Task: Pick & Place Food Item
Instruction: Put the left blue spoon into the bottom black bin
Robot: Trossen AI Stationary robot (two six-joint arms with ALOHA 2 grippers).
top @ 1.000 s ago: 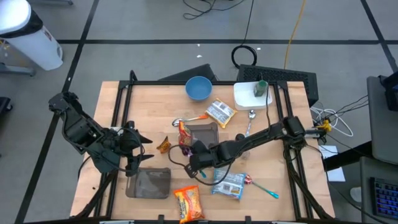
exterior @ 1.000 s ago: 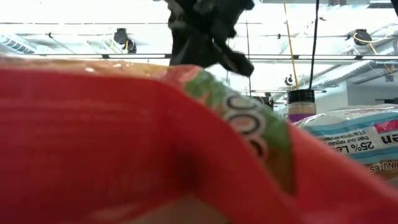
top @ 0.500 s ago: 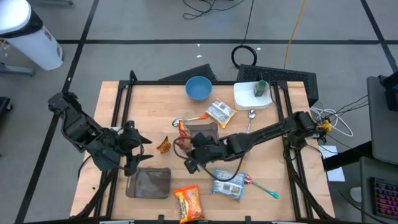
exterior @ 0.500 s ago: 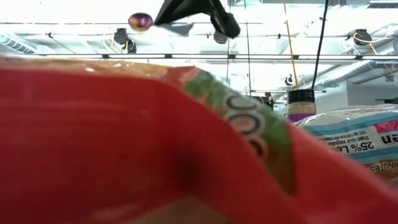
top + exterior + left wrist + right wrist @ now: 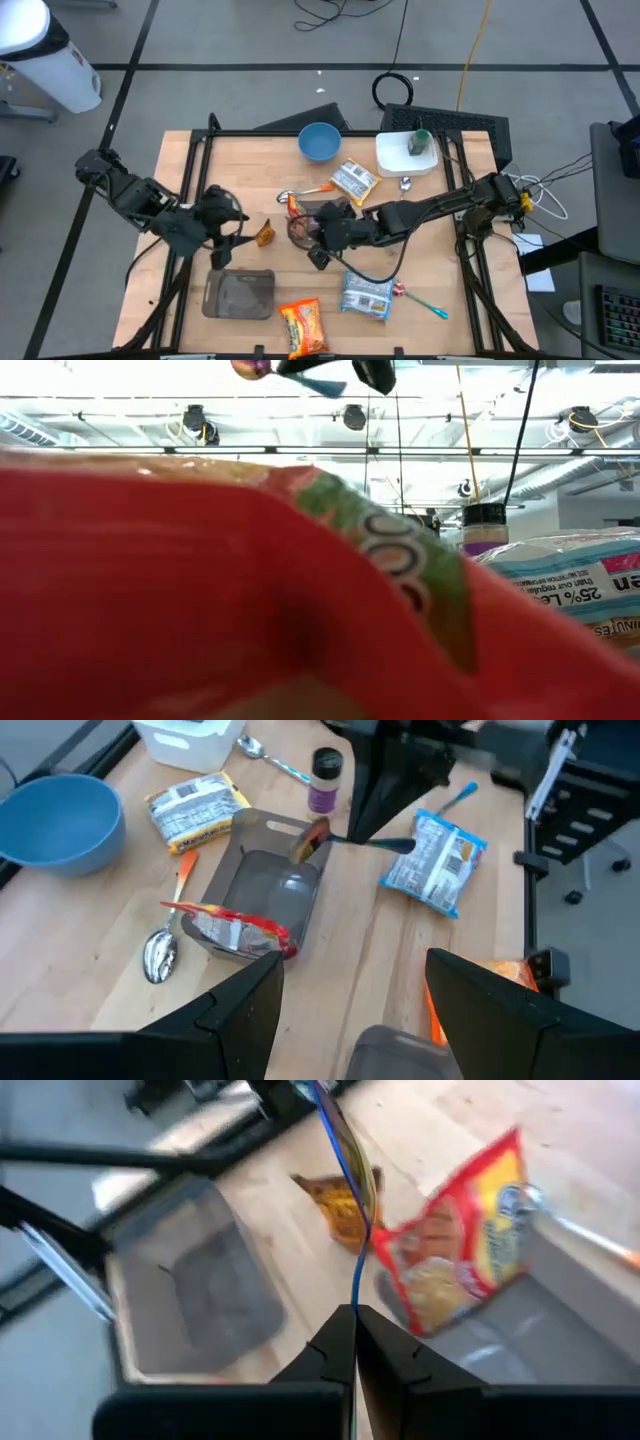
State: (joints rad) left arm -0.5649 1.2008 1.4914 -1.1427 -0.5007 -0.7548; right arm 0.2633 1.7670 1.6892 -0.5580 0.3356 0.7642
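Right gripper [image 5: 354, 1330] pinches a thin blue stem with a shiny, round purple end [image 5: 340, 1140].

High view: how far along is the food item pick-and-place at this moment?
Done: the right pincer is shut on a thin blue stem with a round purple end, held off the table. In hand: it hangs by the edge of the dark grey plastic tray at mid-table. Left: the release. The left pincer is moving, open, at the table's left.
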